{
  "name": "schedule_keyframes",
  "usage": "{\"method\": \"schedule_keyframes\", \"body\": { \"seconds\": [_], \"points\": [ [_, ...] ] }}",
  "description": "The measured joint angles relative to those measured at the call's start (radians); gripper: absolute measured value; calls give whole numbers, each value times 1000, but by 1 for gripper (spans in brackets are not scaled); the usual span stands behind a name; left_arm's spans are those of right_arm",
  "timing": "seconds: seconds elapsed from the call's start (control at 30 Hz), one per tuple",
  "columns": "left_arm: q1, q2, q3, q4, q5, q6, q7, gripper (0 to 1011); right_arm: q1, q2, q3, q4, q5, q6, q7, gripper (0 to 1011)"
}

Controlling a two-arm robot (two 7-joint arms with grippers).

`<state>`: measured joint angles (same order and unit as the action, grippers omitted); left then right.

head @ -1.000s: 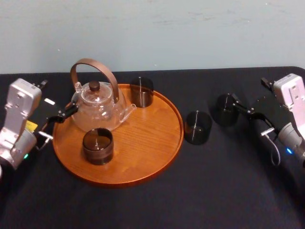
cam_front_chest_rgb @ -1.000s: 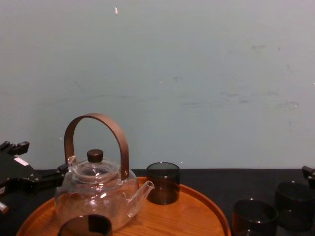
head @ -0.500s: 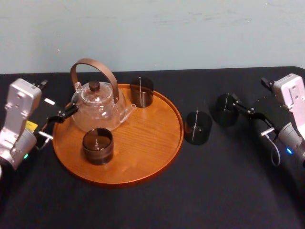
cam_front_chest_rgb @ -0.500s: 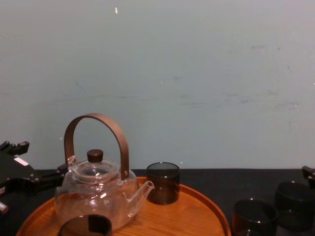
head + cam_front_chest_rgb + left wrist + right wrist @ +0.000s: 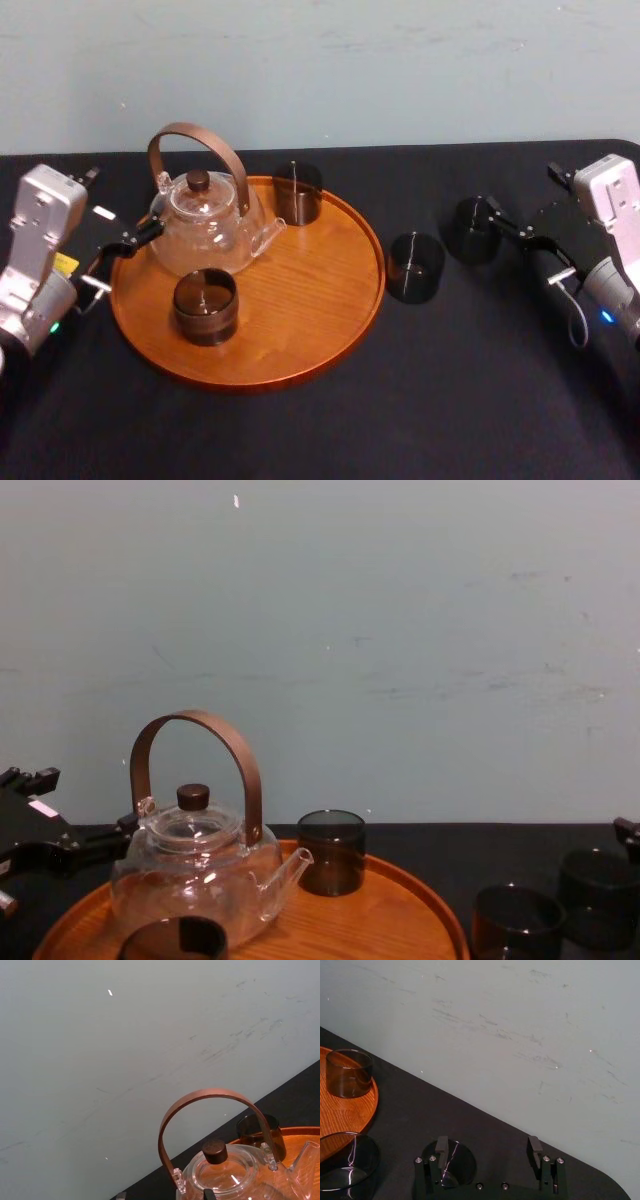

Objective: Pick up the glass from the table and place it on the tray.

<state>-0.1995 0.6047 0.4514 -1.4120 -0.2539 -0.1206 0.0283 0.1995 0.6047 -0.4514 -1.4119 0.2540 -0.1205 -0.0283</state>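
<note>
Black table [image 5: 480, 400] runs wall to wall under a pale, scuffed wall [image 5: 400, 70]. At the far left, the left gripper [image 5: 135, 240] sits parked just beside the tray's left rim, near the teapot; it is spread wide. It looks to be idle.

Next comes the tray [image 5: 330, 300], which carries the teapot [image 5: 205, 225] on its far left part. The front glass [image 5: 205, 307] stands near the pot and the back glass [image 5: 297, 192] stands by the far rim. The right half of the tray is bare wood, which seems the natural spot for another glass.

Right of the tray, on the cloth, stands the middle glass [image 5: 414, 267], just beside the rim but apart from it. Farther right and a little farther back is the right glass [image 5: 472, 230], upright on the table and not yet lifted.

The right gripper [image 5: 488, 1146] is higher than that glass with its jaws spread wide and nothing held. One finger [image 5: 441, 1146] lines up with the glass rather than the gap, so I judge it must shift sideways before closing.
</note>
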Motion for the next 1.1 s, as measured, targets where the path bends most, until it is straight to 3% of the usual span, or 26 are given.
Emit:
{"method": "schedule_keyframes", "body": {
  "seconds": [0.3, 0.73, 1.1],
  "points": [
    [0, 0, 0, 0, 0, 0, 0, 1001, -6, -7, 29, 2, 53, -6, 86, 1002],
    [0, 0, 0, 0, 0, 0, 0, 1001, -88, -13, 72, -87, 212, 38, 264, 1002],
    [0, 0, 0, 0, 0, 0, 0, 1001, -135, -41, 68, -119, 237, 78, 312, 1002]
  ]
}}
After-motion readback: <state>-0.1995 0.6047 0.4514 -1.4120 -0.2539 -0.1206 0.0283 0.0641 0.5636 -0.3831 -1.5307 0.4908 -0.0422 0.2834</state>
